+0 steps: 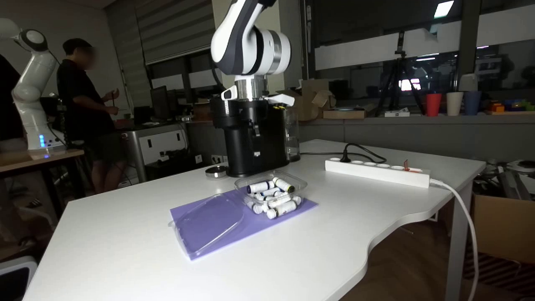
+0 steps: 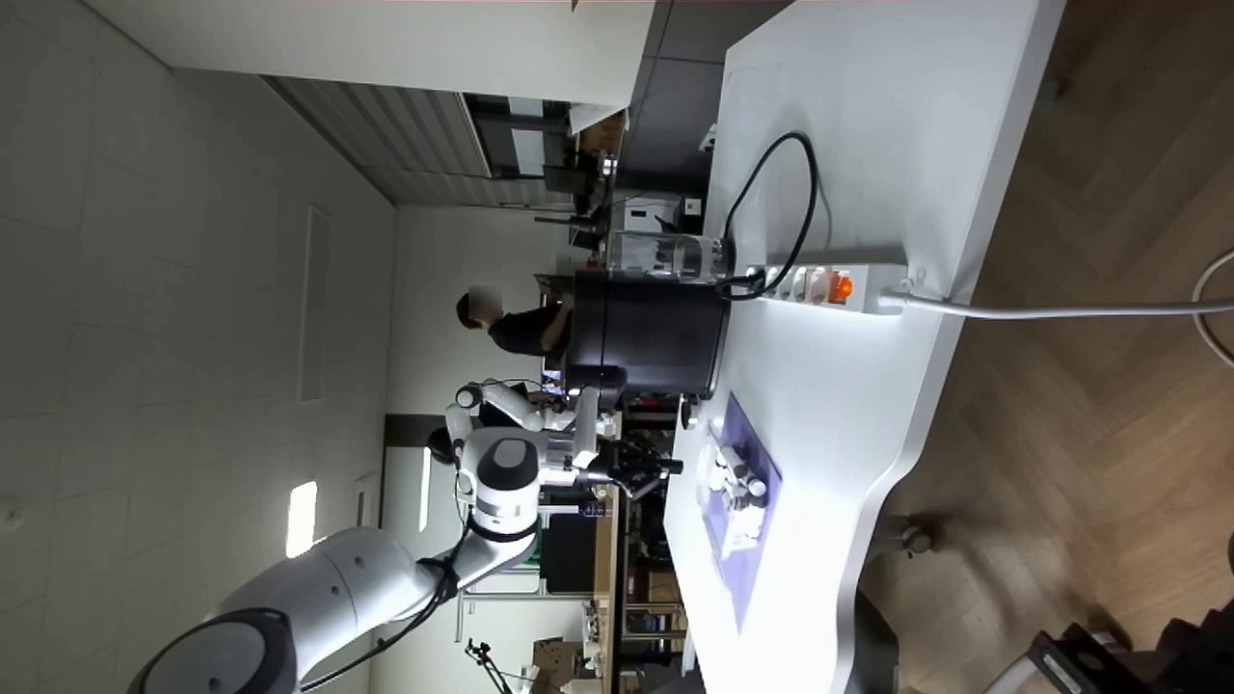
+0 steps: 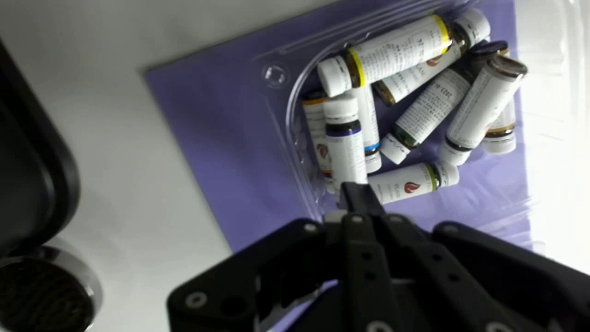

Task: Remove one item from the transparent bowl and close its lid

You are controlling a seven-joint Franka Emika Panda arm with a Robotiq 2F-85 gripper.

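The transparent bowl (image 1: 238, 187) stands open on the purple mat (image 1: 261, 221), with several small white-labelled bottles (image 1: 282, 207) in it. Its rim also shows in the wrist view (image 3: 292, 110), as do the bottles (image 3: 396, 50). The clear lid (image 1: 209, 225) lies open beside the bowl on the mat, partly past the mat's edge. The mat also shows sideways in an exterior view (image 2: 744, 590). My gripper (image 3: 362, 193) is shut and empty, with its fingers together. It hangs above the table near the bowl (image 2: 675, 467). In the wrist view it hides part of the bowl and lid.
A tall black machine (image 1: 253, 150) with a clear tank (image 1: 292, 133) stands close behind the bowl. A round metal-rimmed piece (image 1: 216, 171) lies by its base. A white power strip (image 1: 376, 172) with cables lies farther along the table.
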